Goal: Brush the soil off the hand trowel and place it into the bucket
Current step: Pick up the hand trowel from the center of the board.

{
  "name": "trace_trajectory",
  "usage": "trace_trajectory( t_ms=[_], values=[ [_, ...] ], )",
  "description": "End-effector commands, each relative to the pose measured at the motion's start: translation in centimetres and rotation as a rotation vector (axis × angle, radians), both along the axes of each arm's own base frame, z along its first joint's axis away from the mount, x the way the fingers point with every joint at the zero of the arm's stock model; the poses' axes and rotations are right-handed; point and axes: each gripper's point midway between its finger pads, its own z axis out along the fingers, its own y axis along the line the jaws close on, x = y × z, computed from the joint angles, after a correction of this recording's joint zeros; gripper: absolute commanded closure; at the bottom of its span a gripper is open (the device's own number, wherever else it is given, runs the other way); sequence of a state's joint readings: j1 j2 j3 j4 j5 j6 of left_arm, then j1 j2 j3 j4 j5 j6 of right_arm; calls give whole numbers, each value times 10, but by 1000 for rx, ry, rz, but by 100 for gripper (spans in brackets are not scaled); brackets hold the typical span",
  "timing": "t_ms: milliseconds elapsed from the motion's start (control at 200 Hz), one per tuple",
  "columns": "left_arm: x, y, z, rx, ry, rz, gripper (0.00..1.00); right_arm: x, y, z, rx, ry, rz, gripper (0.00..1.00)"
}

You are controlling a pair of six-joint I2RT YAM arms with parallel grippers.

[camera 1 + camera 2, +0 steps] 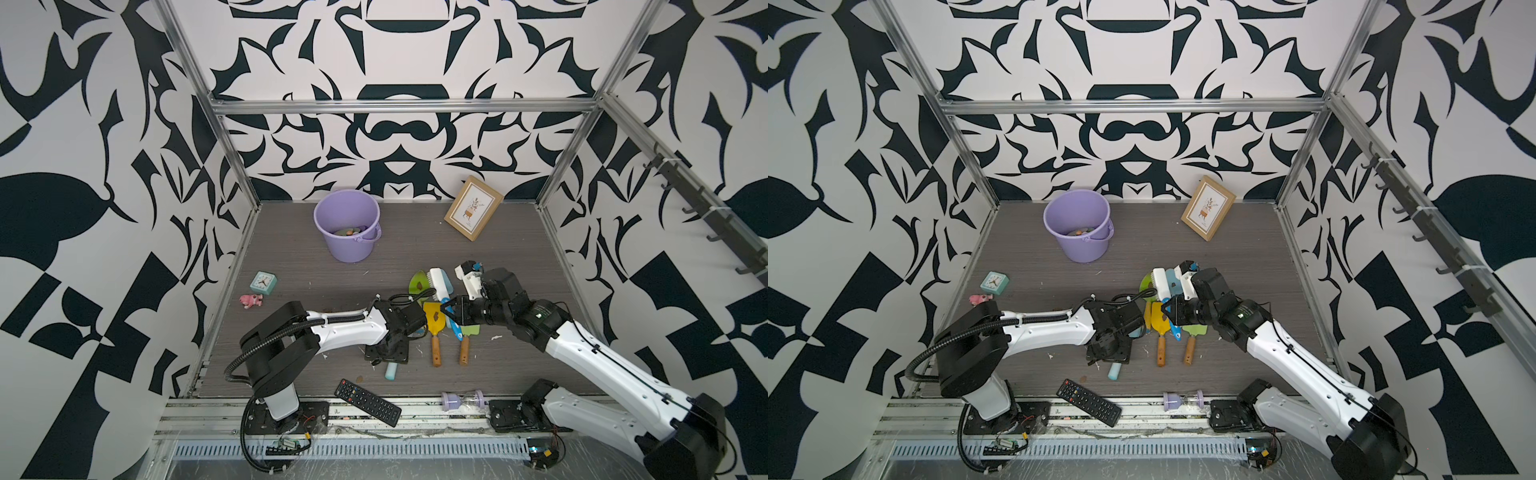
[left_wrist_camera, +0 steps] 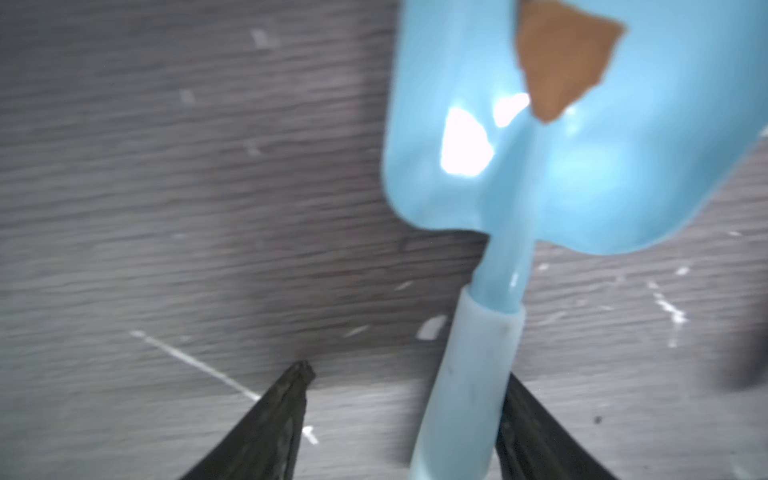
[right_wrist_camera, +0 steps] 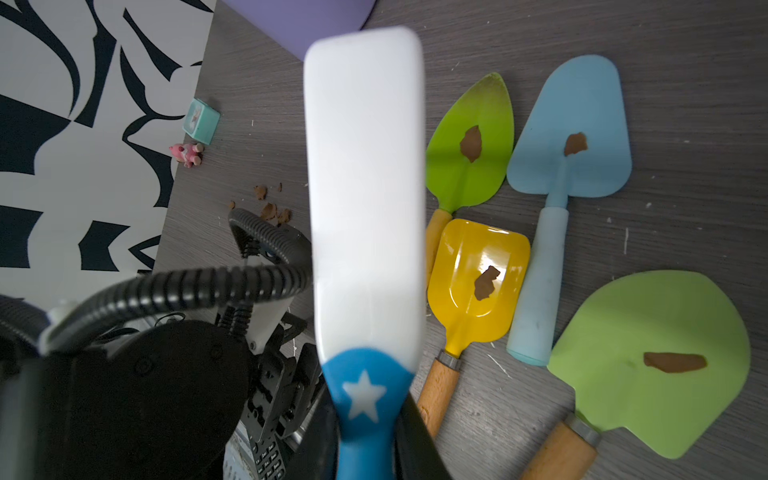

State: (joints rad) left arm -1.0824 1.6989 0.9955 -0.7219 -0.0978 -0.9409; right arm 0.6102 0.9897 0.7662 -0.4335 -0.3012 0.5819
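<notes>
Grey wood-grain tabletop (image 1: pixel 291 332) sits inside black-and-white patterned walls, with the lilac bucket (image 1: pixel 347 245) upright near the back. Well apart from it, toward the front, the light-blue hand trowel (image 2: pixel 498 199) lies flat under the left wrist, near a yellow trowel (image 1: pixel 434 318). It looks like smooth, glossy plastic with a paler sleeve handle, and one brown soil clump (image 2: pixel 561 62) sits on the blade. The left gripper (image 2: pixel 409 374) straddles that handle with jaws spread – one finger right against it, the other apart – so the step in hand seems to be the grasp, not yet made. The right gripper (image 1: pixel 452 312) pinches the blue grip of a white-backed brush (image 3: pixel 365 166), held over the other trowels. The next move likely calls for a firm pinch on the handle, a lift, then bringing blade and bristles together
</notes>
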Motion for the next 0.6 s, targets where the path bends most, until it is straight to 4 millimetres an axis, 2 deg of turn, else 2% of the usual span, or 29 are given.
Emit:
trace_trajectory(
  t_ms=[0,270,595],
  values=[
    [-2,14,3,45,-2,-10,30,4,10,12,53,-24,15,100],
    [-13,13,-5,26,5,-32,43,1,11,5,52,5,24,100],
    [-13,12,-6,-86,-92,-24,49,1,12,2,53,15,25,100]
  ],
)
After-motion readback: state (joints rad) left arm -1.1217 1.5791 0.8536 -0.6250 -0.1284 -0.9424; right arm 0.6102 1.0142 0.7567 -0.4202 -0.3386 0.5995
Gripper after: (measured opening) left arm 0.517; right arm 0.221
